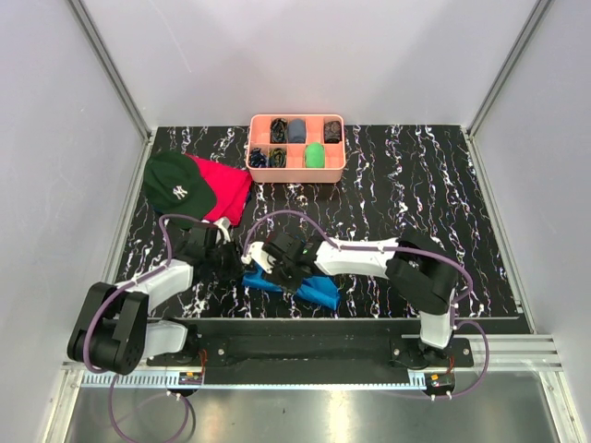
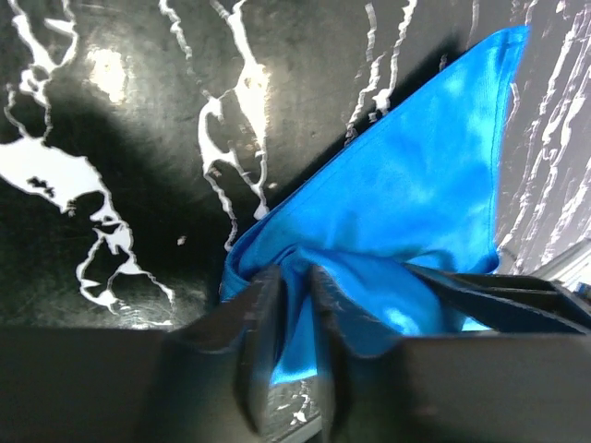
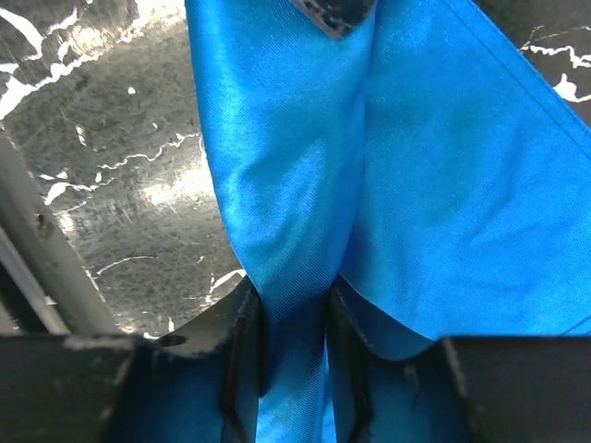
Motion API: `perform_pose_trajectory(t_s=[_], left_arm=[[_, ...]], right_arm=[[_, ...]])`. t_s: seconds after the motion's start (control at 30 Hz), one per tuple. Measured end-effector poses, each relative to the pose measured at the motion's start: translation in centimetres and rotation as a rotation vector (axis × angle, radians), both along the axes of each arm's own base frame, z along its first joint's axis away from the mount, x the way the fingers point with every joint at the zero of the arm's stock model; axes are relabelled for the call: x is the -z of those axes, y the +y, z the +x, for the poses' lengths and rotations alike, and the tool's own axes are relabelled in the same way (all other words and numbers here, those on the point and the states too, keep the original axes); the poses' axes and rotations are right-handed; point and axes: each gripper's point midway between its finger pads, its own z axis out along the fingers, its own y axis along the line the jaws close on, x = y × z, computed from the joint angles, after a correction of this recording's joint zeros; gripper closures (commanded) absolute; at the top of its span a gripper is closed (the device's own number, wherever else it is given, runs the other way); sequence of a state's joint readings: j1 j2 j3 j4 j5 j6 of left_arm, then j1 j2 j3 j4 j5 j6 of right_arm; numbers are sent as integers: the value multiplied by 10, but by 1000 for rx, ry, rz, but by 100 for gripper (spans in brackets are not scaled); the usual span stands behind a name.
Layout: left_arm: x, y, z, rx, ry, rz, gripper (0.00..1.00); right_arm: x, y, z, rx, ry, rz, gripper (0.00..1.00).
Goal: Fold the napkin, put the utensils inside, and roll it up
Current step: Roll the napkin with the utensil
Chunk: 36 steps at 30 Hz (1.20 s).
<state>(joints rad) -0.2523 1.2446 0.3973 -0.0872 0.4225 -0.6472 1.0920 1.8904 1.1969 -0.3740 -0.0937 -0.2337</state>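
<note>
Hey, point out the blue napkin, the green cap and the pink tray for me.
napkin (image 1: 320, 294): top view, the end showing right of the grippers.
green cap (image 1: 175, 183): top view, middle of its crown.
pink tray (image 1: 297, 174): top view, its near wall.

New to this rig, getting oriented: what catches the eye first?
The bright blue napkin lies bunched at the near edge of the table, the left gripper and right gripper each pinching a fold. A pink compartment tray sits at the back, and a dark green cap overlaps a red cloth at left.
</note>
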Motion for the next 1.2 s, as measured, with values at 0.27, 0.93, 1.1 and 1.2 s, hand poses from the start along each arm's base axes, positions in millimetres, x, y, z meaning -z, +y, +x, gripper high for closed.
perform_pose_trajectory(t_s=[0.27,0.93,1.1,1.2], left_arm=[[-20,9,8,-26,-94,45,39],[-32,-2,2,20,-207,-19,48],[-25,-8,-5,47,-184,-40,48],[-24,-11,-8,60,-183,-54,48]], right_arm=[[-1,2,1,44,219,63,69],[0,-10,-29,126,877,129,68],[0,-10,-29,147,940,134,68],[0,-11,-29,157,966,135,68]])
